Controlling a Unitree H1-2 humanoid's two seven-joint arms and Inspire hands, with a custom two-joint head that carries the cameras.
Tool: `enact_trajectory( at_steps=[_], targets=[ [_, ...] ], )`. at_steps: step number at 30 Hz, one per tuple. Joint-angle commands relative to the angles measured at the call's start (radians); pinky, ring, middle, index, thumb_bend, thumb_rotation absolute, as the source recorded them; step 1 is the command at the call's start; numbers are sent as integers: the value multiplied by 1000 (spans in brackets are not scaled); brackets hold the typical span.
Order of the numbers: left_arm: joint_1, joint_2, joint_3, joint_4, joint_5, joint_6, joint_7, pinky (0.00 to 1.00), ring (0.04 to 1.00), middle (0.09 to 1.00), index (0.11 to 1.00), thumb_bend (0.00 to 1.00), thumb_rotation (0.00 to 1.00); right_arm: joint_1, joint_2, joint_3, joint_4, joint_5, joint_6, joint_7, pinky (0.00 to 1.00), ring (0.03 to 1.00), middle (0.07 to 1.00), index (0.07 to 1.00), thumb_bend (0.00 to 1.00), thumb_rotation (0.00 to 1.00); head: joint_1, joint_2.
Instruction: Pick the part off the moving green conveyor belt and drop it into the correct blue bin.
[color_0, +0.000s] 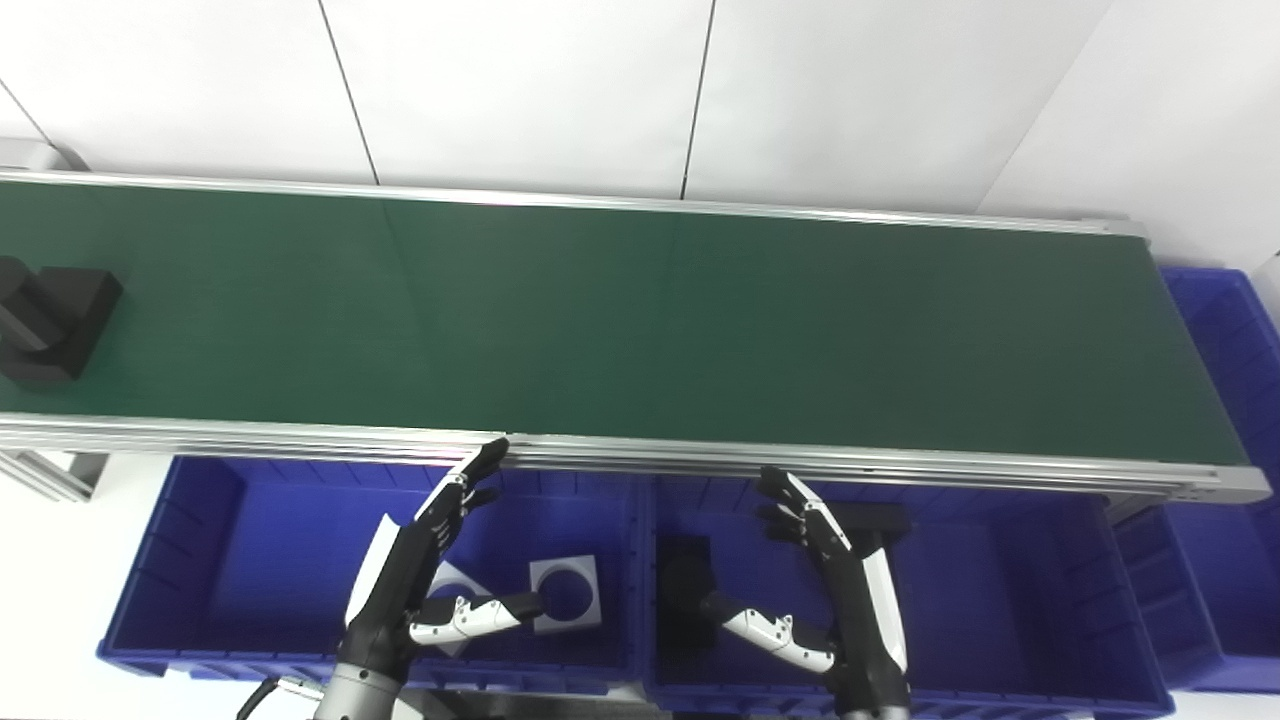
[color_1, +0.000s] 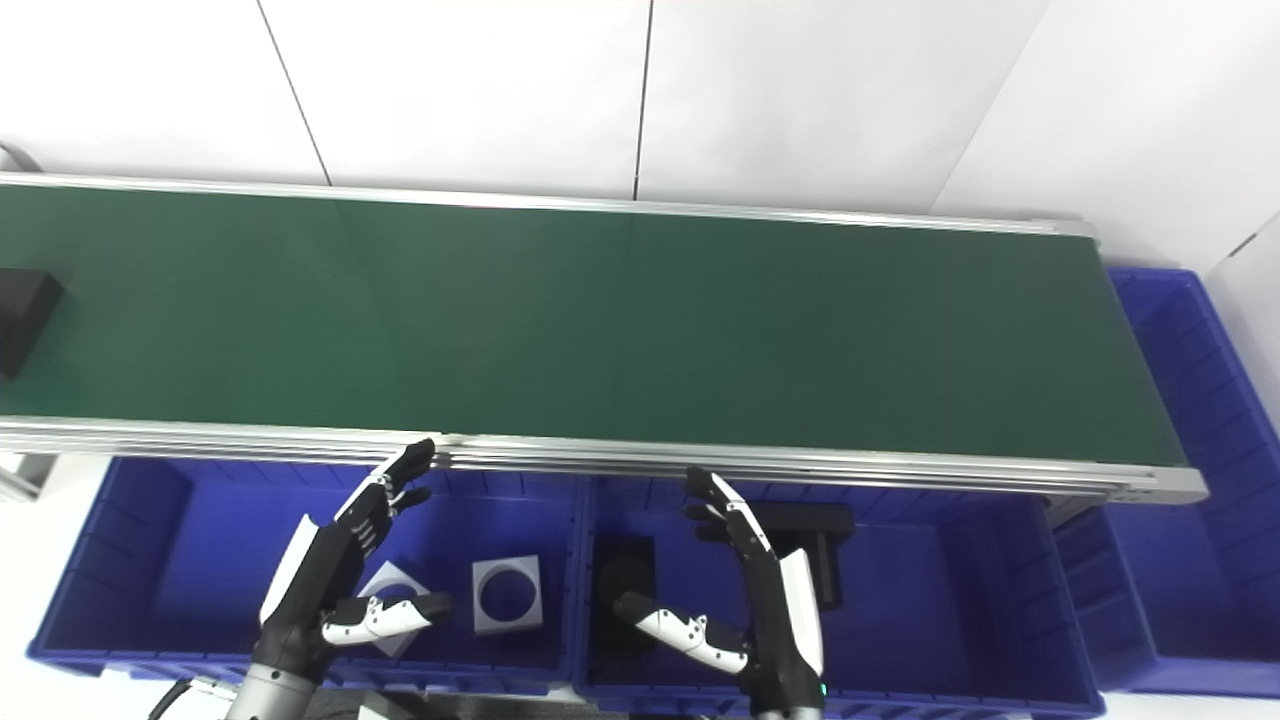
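Note:
A black blocky part (color_0: 50, 320) lies at the far left end of the green conveyor belt (color_0: 640, 320), partly cut by the picture's edge; the right eye view shows only its corner (color_1: 22, 318). My left hand (color_0: 420, 575) hovers open over the left blue bin (color_0: 200, 560), fingers stretched toward the belt's near rail. My right hand (color_0: 830, 590) is open over the middle blue bin (color_0: 1000, 590), palm facing left. Neither hand holds anything. Both are far from the black part.
Two white square pieces with round holes (color_0: 566, 592) lie in the left bin. Black parts (color_0: 690, 580) rest in the middle bin. A third blue bin (color_0: 1230, 420) stands past the belt's right end. An aluminium rail (color_0: 700, 455) edges the belt's near side.

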Motion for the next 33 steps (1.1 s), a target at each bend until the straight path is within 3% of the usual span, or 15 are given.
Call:
enact_trajectory(
  at_steps=[1,12,20,24,30,33],
  targets=[
    [-25,21,-7,-11,15,-29,12,842,890,893,874,938,428,-5,-5,7,-18,4,-59,-17,705,761,828,854,771,456,0,-2],
    [-55,36,-28,14,7,-29,24,840,871,864,840,930,354,-8,-23,16,-3,6,-59,-33,705,763,829,857,772,449,8,-18],
    [-61,-14,-4,74,-35,-29,-4,850,877,866,814,952,373,-31,-38,30,39,27,-59,-63,698,758,824,853,778,443,23,-42],
    [-67,-21,-13,89,-12,-29,24,849,868,859,812,953,376,-52,-69,59,59,22,-59,-114,684,751,820,853,777,450,40,-51],
    [-73,-25,-43,86,4,-29,71,840,852,844,799,953,360,-41,-98,66,-4,37,-59,-133,738,767,827,859,778,423,79,-57],
    [-77,-19,-71,74,18,-29,97,831,846,839,793,948,359,-32,-115,51,-89,72,-59,-94,780,790,827,871,775,421,126,-54]
  ],
)
